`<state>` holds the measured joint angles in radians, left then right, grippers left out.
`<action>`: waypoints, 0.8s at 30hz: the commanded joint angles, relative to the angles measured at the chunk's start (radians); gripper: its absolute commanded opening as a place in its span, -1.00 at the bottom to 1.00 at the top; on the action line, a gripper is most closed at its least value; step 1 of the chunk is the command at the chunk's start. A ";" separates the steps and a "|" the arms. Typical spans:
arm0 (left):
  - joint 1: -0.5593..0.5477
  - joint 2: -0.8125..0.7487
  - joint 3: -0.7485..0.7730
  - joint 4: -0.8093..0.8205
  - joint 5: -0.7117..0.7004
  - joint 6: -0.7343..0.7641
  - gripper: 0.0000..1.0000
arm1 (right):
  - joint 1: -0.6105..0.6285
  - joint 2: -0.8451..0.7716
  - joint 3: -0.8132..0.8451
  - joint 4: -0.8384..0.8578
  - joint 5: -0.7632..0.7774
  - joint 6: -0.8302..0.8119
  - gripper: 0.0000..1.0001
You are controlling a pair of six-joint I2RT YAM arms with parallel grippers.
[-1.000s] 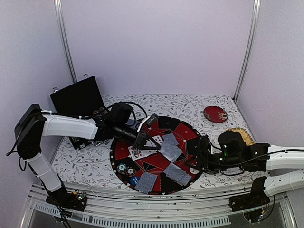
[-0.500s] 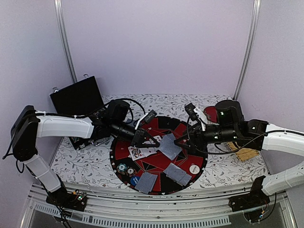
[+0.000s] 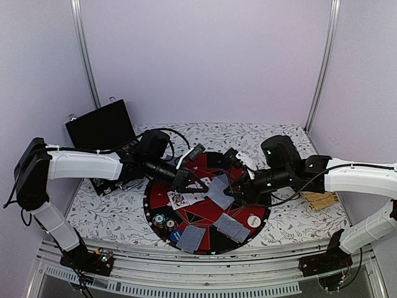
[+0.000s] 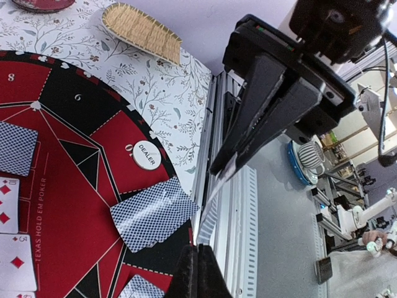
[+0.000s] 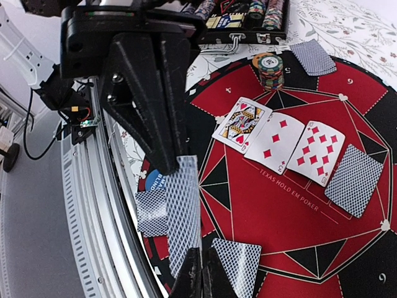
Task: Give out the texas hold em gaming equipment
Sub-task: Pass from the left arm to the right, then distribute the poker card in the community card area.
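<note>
Your left fingers (image 4: 190,276) are pressed together on one end of a grey-blue-backed card (image 5: 183,211), and your right fingers (image 5: 193,276) are clamped on its other end. The card spans between both tips, over the round poker board (image 5: 273,217).

**Top external view.** We mark a white floral-patterned tablecloth (image 3: 99,208), an open black case (image 3: 102,127) at its far left and a straw-coloured slatted mat (image 3: 321,200) at its right. **Left wrist view.** We see a dark red round plate (image 4: 40,4) near the mat, not touching it.
</note>
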<state>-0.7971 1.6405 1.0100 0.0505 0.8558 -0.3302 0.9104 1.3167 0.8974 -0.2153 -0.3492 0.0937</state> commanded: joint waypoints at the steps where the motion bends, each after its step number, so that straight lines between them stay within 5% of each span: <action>1: 0.013 0.004 0.030 -0.018 0.006 0.018 -1.00 | -0.044 -0.017 0.016 0.034 0.015 0.026 -0.96; 4: 0.021 0.019 0.048 -0.059 -0.063 0.017 -0.12 | -0.119 -0.016 0.010 0.031 0.003 0.053 -0.96; 7: 0.034 0.026 0.052 -0.078 -0.109 0.017 0.20 | -0.247 0.022 0.003 0.026 -0.041 0.083 -0.96; 13: 0.036 0.044 0.053 -0.125 -0.166 0.028 0.27 | -0.446 0.253 0.073 0.021 -0.085 0.113 -0.96; 24: 0.035 0.037 0.016 -0.150 -0.202 0.045 0.27 | -0.518 0.602 0.260 0.056 -0.160 0.169 -0.96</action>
<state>-0.7650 1.6775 1.0393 -0.0769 0.6765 -0.3069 0.3977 1.8545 1.1137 -0.1936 -0.4572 0.2138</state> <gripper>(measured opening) 0.635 0.022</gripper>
